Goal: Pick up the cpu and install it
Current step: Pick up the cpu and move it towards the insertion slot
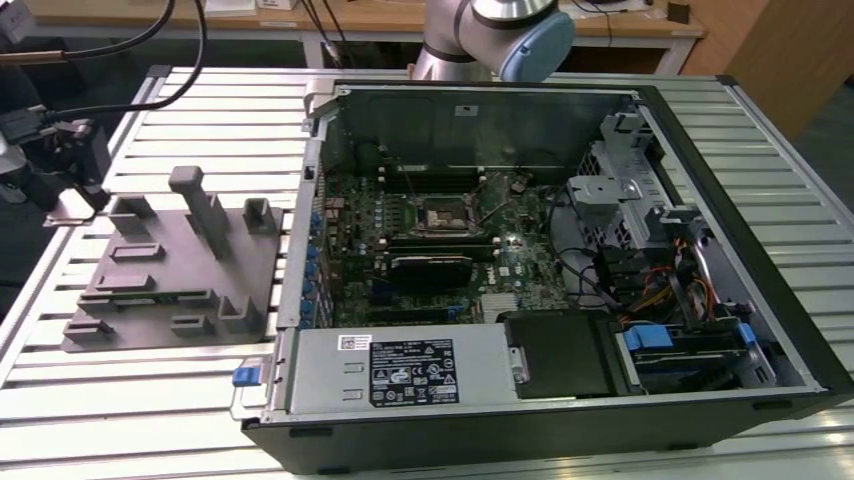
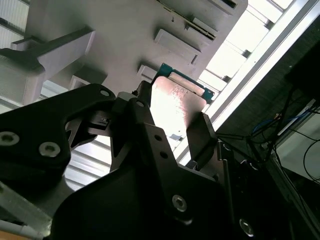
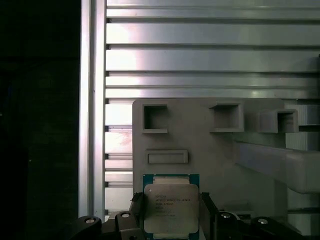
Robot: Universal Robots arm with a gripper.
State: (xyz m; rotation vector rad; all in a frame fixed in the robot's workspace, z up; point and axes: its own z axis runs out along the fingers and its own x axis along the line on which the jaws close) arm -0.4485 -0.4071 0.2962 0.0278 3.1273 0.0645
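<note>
Exterior view: open computer case (image 1: 561,250) on a slatted metal table (image 1: 134,400), with the motherboard socket (image 1: 438,212) in its middle. Grey parts fixture (image 1: 174,270) just beside the case, on the exterior view's left.

Second wrist view: gripper (image 2: 174,114) clamped on the cpu (image 2: 177,100), a black finger (image 2: 202,135) against each of two opposite edges, well above the table.

First wrist view: cpu (image 3: 171,207) between the fingers, silvery top up, green rim showing, at the fixture's (image 3: 200,130) edge.

Slatted metal table (image 1: 134,400) bears grey fixture (image 1: 167,265), computer case (image 1: 534,445).
</note>
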